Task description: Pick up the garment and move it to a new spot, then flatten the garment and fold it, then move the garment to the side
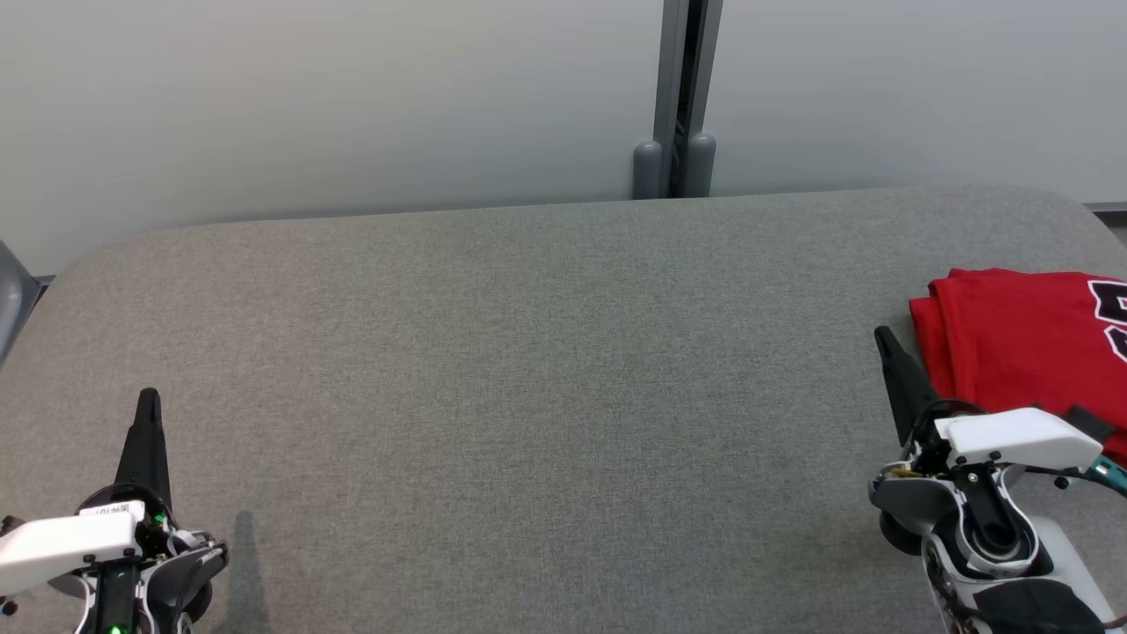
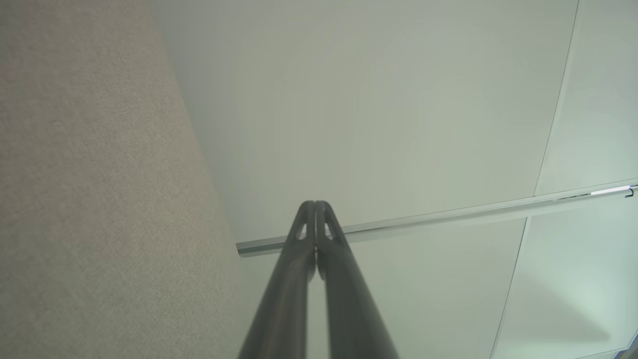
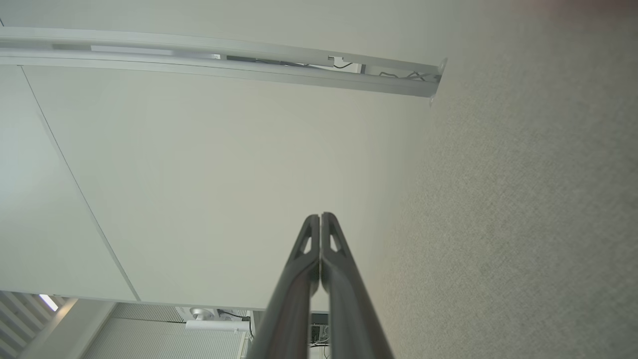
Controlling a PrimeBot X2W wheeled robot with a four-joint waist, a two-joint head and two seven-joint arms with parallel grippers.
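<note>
Left end effector [image 1: 150, 401] and right end effector [image 1: 886, 342]: both pressed together, empty; folded red cloth garment [image 1: 1012, 343] at right edge of grey fabric-covered counter [image 1: 528, 352], just beside the right one; likely light, limp, so pinch stacked fold edge.

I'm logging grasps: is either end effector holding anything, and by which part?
Nothing is held. The left end effector and right end effector are both shut, empty; the folded red garment lies free on the grey padded surface.

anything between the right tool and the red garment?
Nothing visible. The right tool, shut, lies close beside the left edge of the folded red garment on the grey surface; no object is between them.
</note>
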